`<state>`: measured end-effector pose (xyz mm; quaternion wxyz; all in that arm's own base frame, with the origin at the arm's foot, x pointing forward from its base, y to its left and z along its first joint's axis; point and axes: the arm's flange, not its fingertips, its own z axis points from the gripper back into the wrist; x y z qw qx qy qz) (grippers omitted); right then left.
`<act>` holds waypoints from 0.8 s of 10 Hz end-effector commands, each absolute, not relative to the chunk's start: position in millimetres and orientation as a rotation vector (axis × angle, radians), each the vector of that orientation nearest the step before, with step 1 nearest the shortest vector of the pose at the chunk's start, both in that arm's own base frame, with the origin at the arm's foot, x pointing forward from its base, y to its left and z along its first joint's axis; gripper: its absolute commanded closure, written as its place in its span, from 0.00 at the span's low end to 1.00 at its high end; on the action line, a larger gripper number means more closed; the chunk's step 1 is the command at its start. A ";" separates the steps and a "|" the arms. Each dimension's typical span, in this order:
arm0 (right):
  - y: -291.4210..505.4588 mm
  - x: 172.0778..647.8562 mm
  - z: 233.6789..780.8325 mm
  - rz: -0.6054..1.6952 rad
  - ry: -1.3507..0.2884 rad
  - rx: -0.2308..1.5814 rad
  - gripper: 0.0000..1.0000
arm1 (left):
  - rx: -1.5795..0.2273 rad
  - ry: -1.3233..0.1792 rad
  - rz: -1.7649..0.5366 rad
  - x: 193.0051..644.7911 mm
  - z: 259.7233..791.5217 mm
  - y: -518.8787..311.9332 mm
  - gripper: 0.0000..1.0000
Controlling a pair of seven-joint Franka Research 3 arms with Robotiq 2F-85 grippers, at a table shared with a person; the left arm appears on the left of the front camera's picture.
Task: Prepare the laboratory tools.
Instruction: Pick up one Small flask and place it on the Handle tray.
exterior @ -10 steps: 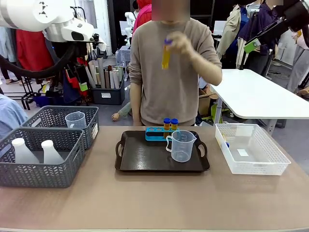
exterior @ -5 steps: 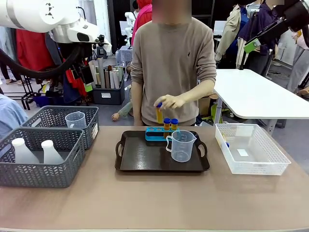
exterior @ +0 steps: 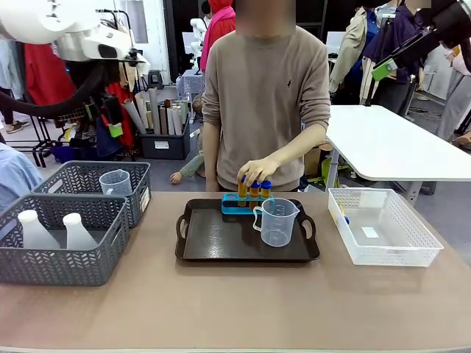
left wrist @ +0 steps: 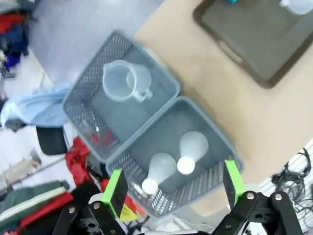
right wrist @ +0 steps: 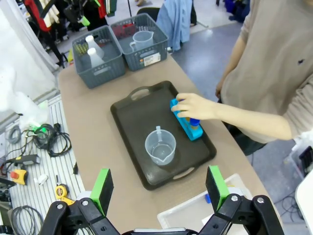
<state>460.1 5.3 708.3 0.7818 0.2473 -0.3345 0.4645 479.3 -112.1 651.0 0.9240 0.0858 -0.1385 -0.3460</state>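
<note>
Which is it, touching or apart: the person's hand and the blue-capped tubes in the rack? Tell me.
Touching. The front view shows the person's hand with its fingers closed over the tops of the tubes in the blue rack.

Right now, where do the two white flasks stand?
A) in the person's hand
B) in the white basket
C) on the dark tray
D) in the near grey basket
D: both flasks stand side by side inside the near grey basket, on the robot's left of the table.
</note>
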 end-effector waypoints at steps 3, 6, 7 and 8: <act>7.0 459.1 709.2 1.008 -0.726 0.538 0.00 | 0.175 -0.241 -0.332 446.8 634.0 -46.8 0.00; 7.0 459.1 709.2 1.008 -0.726 0.538 0.00 | 0.061 -0.101 -0.129 448.4 592.6 24.7 0.00; 7.0 459.1 709.2 1.008 -0.726 0.538 0.00 | 0.043 -0.071 -0.076 448.7 578.2 37.3 0.00; 7.0 459.1 709.2 1.008 -0.726 0.538 0.00 | 0.060 -0.069 -0.015 451.1 562.1 53.5 0.00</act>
